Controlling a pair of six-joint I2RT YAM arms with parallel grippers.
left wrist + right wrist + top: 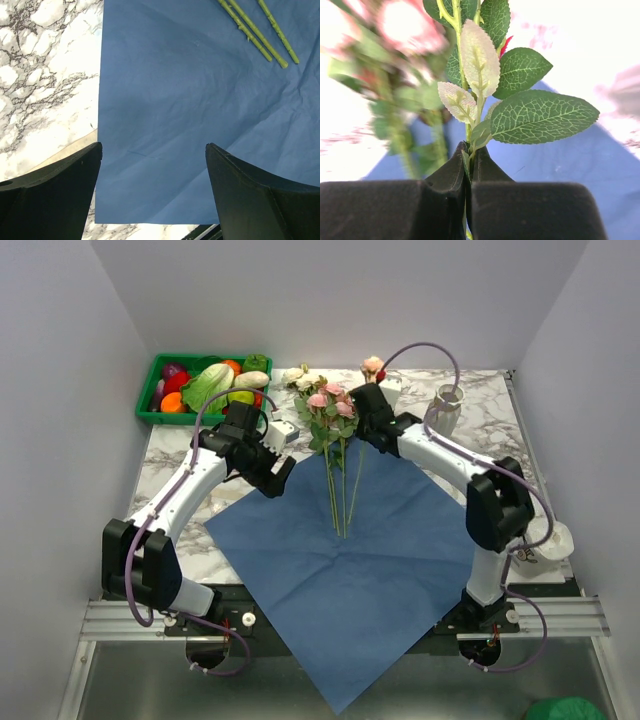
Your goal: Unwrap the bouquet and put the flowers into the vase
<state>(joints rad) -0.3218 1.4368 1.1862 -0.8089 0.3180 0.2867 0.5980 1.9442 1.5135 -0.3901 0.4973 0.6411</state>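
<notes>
From above, the blue paper [350, 580] lies spread flat as a diamond on the marble worktop [500, 430], its near corner hanging over the near edge. The flowers [332, 405] lie on the far part of the sheet. Their pink blooms point far and their thin stems [340, 490] run back toward the middle of the paper. A few cream roses [297, 375] lie apart on the worktop, just beyond them to the left. The vase [447, 410] stands upright at the far right, off the paper. A green crate [160, 419] of toy vegetables sits at the far left corner. The left claw [278, 472] hangs over the paper's far left edge. The right claw [356, 412] is in among the blooms from the right.

In the left wrist view, the left claw [152, 190] stands wide apart with nothing between its fingers [50, 200]. Below it are the blue sheet and, to the left, bare marble. Three green stem ends [260, 35] lie on the paper at the top right.

In the right wrist view, the right claw [469, 170] is pressed together on a single rose stem [468, 135]. The stem rises between the fingers with veined green leaves [540, 117] fanning out above. Blurred pink blooms [405, 22] show at the upper left, with blue paper behind.
</notes>
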